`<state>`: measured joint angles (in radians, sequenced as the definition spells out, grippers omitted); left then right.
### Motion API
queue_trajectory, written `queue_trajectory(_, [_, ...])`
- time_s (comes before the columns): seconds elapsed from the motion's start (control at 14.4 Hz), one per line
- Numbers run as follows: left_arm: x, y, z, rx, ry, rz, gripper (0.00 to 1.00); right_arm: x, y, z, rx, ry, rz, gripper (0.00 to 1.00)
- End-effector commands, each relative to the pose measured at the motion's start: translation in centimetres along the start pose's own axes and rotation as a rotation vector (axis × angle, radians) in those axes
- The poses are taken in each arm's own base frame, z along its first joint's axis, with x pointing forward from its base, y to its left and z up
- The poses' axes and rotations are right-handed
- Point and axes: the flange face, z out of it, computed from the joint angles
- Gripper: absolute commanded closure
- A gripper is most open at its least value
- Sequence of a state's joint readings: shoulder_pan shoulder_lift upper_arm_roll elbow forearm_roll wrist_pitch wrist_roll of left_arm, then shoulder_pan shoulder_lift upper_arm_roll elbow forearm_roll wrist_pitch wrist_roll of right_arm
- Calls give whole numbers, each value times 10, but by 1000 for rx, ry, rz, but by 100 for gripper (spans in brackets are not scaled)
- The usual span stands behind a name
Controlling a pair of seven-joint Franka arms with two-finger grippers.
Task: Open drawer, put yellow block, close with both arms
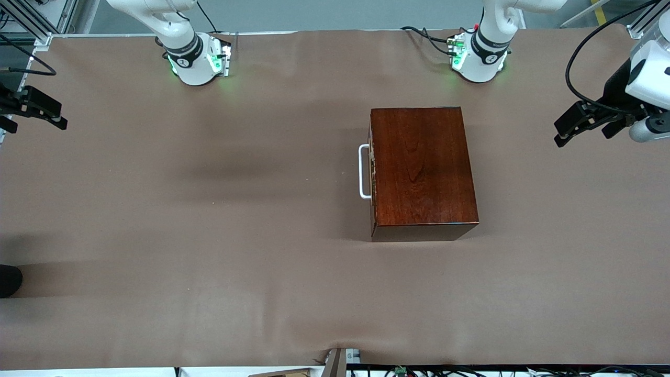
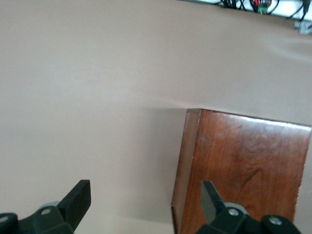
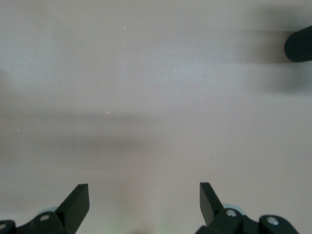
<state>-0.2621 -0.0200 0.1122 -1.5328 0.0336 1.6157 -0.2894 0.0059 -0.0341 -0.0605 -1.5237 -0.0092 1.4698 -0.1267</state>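
Observation:
The dark reddish-brown wooden box (image 1: 423,170) stands on the table nearer to the front camera than the left arm's base. Its drawer is pushed in, and only the white U-shaped handle (image 1: 364,172) shows, on the side facing the right arm's end. A corner of the box shows in the left wrist view (image 2: 243,165). The yellow block is out of view. My left gripper (image 1: 559,133) is open and empty, up over the left arm's end of the table; it also shows in the left wrist view (image 2: 146,190). My right gripper (image 1: 62,116) is open and empty over the right arm's end; it also shows in the right wrist view (image 3: 145,192).
Brown paper covers the table (image 1: 209,209). A dark rounded object (image 1: 8,280) sits at the table's edge at the right arm's end and shows in the right wrist view (image 3: 298,44). Cables run along the table's edge nearest the front camera (image 1: 419,370).

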Motion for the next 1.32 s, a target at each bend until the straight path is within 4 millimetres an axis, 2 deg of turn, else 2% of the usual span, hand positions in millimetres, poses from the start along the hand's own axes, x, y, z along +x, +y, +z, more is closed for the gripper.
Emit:
queue_trajectory(0.0, [-9,-10,8,16,-28,49,0,1,4,-3,-3,-5,17,0])
queue_trajectory(0.28, [-15,-8,16,26,-43,68,0,2,0,-3,-3,-5,11,0])
queue_trajectory(0.42, [-12,-18,16,29,-43,50,0,2,1,-4,-4,-4,13,0])
queue_trajectory(0.49, [-13,-15,17,29,-44,56,0,2,1,-4,-4,-4,13,0])
queue_trajectory(0.9, [-13,-14,11,28,-67,131,0,2,-2,-4,-2,-3,8,0])
queue_trajectory(1.04, [-14,-17,-1,25,-67,173,0,2,-3,-3,-3,-10,7,0])
queue_trajectory(1.25, [-20,-16,0,30,-111,180,0,1,-1,-2,-1,-16,11,0])
